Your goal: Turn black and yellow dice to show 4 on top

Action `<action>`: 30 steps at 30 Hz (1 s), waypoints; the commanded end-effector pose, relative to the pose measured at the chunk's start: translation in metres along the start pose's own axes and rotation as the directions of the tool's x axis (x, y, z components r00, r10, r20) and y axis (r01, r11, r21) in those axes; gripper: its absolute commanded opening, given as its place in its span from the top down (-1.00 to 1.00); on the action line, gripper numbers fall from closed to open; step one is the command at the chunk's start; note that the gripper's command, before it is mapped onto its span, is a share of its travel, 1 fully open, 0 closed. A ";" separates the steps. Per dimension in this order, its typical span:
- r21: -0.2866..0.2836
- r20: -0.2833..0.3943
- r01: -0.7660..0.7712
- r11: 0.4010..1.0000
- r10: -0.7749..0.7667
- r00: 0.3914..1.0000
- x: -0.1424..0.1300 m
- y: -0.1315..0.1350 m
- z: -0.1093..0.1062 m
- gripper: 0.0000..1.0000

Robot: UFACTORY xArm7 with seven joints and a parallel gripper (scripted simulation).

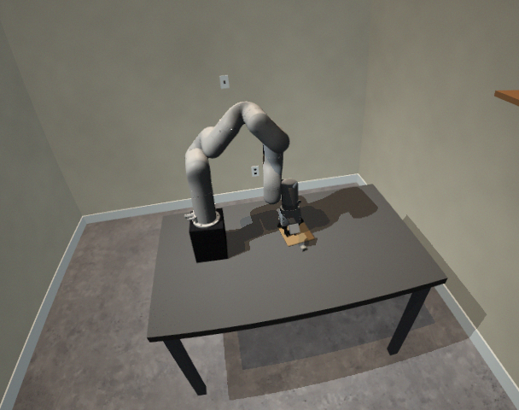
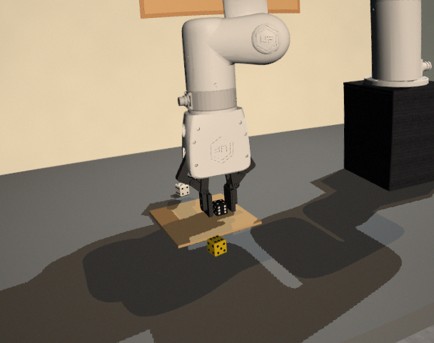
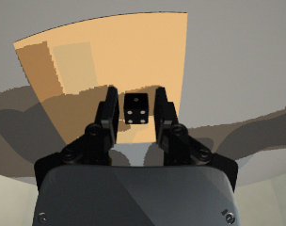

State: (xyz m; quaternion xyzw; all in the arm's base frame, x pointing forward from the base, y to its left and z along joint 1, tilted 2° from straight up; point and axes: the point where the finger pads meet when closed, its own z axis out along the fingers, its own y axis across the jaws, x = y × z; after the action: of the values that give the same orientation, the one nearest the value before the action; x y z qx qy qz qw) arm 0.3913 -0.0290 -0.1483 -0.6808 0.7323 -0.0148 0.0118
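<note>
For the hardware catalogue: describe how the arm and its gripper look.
The arm is built of rounded off-white tube segments with an embossed hexagonal UF logo on one joint and a grey band at the wrist. The gripper has a boxy off-white housing with the same hexagon mark, small screws, and slim black jaws on black linkages.

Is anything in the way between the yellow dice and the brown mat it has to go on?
Nothing visible is. The yellow die sits on the table right by the mat's near edge. The black die sits farther back on the mat between the open gripper's fingers, and the white die lies beyond the mat.
</note>
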 end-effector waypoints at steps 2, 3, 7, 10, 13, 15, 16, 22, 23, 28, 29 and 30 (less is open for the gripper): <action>0.003 0.000 0.000 1.000 0.000 1.000 0.000 -0.001 -0.001 0.28; 0.003 0.000 0.000 1.000 0.000 1.000 0.000 -0.001 -0.001 0.28; 0.003 0.000 0.000 1.000 0.000 1.000 0.000 -0.001 -0.001 0.28; 0.003 0.000 0.000 1.000 0.000 1.000 0.000 -0.001 -0.004 0.28; 0.003 0.000 0.000 1.000 0.000 1.000 0.000 -0.001 -0.012 0.28; 0.003 0.000 0.000 1.000 0.000 1.000 0.000 -0.001 -0.020 0.28; 0.003 0.000 0.000 1.000 0.000 1.000 0.000 -0.001 -0.025 0.28; 0.003 0.000 0.000 1.000 0.000 1.000 0.000 -0.001 -0.057 0.28; 0.003 0.000 0.000 1.000 0.000 1.000 0.000 -0.001 -0.057 0.28; 0.003 0.000 0.000 1.000 0.000 1.000 0.000 -0.001 -0.076 0.28; 0.003 0.000 0.000 1.000 0.000 1.000 0.000 -0.001 -0.080 0.28; 0.003 0.000 0.000 1.000 0.000 1.000 0.000 -0.001 -0.083 0.28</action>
State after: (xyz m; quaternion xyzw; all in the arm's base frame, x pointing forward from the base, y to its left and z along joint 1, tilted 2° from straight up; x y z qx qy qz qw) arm 0.3889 -0.0284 -0.0821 -0.6807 0.7323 -0.0142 0.0132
